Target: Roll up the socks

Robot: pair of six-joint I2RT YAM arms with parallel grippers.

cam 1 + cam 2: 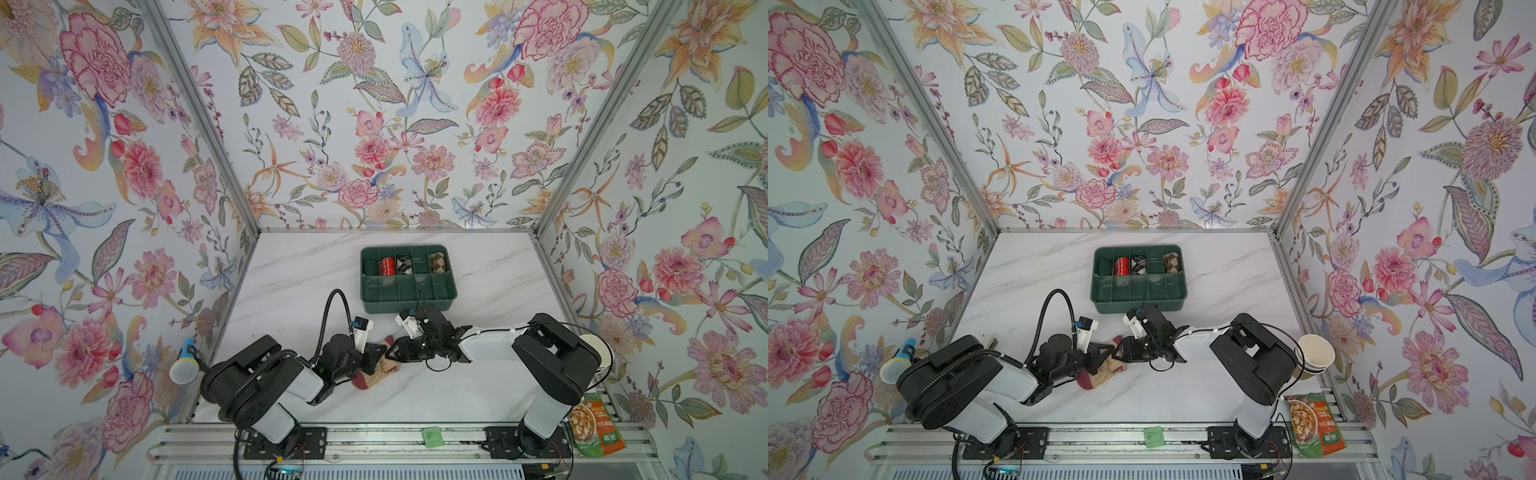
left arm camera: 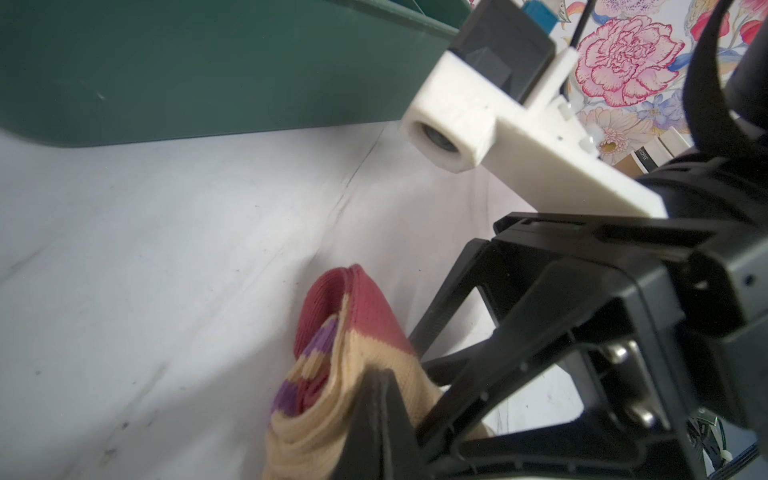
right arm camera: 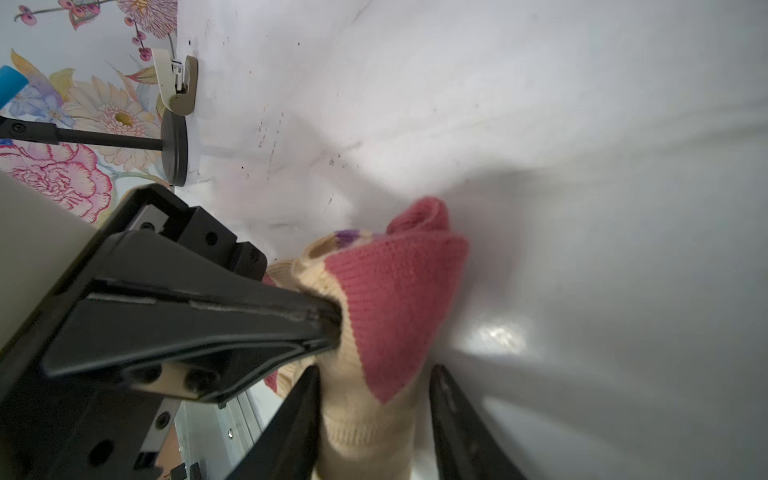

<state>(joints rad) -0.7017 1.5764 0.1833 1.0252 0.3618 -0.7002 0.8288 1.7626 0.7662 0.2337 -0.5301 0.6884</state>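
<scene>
Sock cream, pink toe (purple stripes); bunched

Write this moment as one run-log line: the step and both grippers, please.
step: roll socks, not yet rolled | left gripper: shut on socks | right gripper: open, jaws either side of socks

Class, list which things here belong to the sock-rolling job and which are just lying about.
Job in hand: striped sock, left gripper, right gripper, green tray, rolled socks.
Lying about: microphone, paper cups, snack packet.
</scene>
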